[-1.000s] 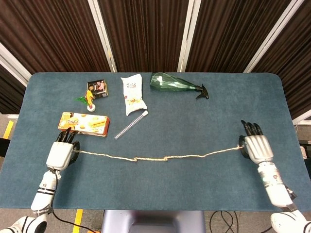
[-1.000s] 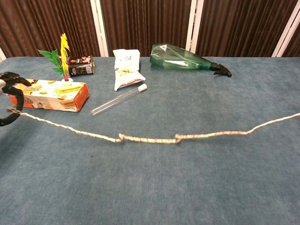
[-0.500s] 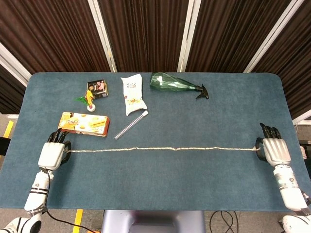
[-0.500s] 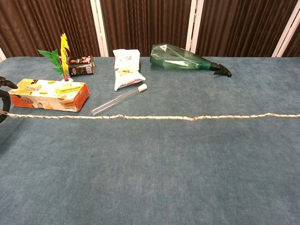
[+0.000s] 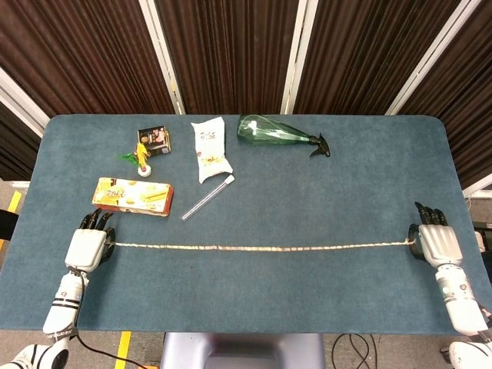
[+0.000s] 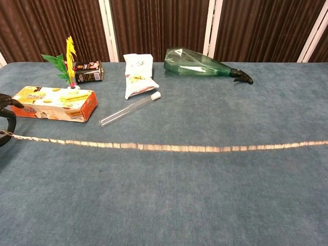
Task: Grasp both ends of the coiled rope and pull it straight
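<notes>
- The rope (image 5: 261,247) ran in one nearly straight line across the near part of the surface (image 5: 323,192), with no coil or kink in it.
- The left hand (image 5: 87,247) had its fingers clamped on one end; the right hand (image 5: 433,241) held the other end the same way, the two well apart.
- The rope blurred in the chest view, so it seemed off the cloth and taut.
- Judged: the pull looked nearly complete; the next move called only for holding tension, then lowering and releasing.

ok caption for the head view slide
Left robot hand and right robot hand hold the rope stretched across the table.
</notes>
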Available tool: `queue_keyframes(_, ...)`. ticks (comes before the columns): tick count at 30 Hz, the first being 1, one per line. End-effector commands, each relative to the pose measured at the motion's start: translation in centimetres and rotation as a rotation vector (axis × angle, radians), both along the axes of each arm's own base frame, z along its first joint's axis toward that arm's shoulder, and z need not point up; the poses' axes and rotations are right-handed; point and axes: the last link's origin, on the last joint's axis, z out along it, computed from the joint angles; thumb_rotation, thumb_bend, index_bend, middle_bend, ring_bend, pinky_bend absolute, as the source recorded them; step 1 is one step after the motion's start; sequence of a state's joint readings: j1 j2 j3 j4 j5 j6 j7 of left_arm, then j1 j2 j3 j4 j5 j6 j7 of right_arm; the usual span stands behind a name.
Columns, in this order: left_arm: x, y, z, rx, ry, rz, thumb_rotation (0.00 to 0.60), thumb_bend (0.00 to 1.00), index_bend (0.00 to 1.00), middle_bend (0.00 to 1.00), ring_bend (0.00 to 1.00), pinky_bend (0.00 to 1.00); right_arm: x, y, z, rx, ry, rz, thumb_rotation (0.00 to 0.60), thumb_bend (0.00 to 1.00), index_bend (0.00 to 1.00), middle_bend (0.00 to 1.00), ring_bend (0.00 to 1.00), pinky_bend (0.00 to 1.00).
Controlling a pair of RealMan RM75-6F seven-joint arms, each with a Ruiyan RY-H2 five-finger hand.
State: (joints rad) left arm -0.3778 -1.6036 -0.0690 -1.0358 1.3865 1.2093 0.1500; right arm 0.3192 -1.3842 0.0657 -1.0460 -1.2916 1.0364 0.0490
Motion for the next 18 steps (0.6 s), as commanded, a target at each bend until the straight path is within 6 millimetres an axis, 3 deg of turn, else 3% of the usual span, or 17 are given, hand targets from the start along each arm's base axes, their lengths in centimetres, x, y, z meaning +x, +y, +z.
queue_keyframes(1, 0.0, -0.1, -0.4, -0.010, 0.002, -0.004, 0.600, 0.45, 0.59, 0.14, 0.03, 0.16, -0.1, 0.0, -0.4, 0.008, 0.002, -0.002, 0.600, 0.59, 0.81, 0.09, 0.00, 0.00)
queue_keyframes(7, -0.1, -0.3, -0.9, -0.024, 0.002, 0.002, 0.600, 0.45, 0.54, 0.14, 0.03, 0.16, -0.7, 0.1, -0.9, 0.039, 0.015, -0.024, 0.600, 0.59, 0.77, 0.09, 0.00, 0.00)
queue_keyframes(18, -0.4, -1.0, -1.4, -0.083, -0.030, 0.030, 0.600, 0.43, 0.02, 0.09, 0.02, 0.16, -1.4, 0.3, -1.3, 0.109, 0.020, -0.086, 0.600, 0.56, 0.17, 0.00, 0.00, 0.00)
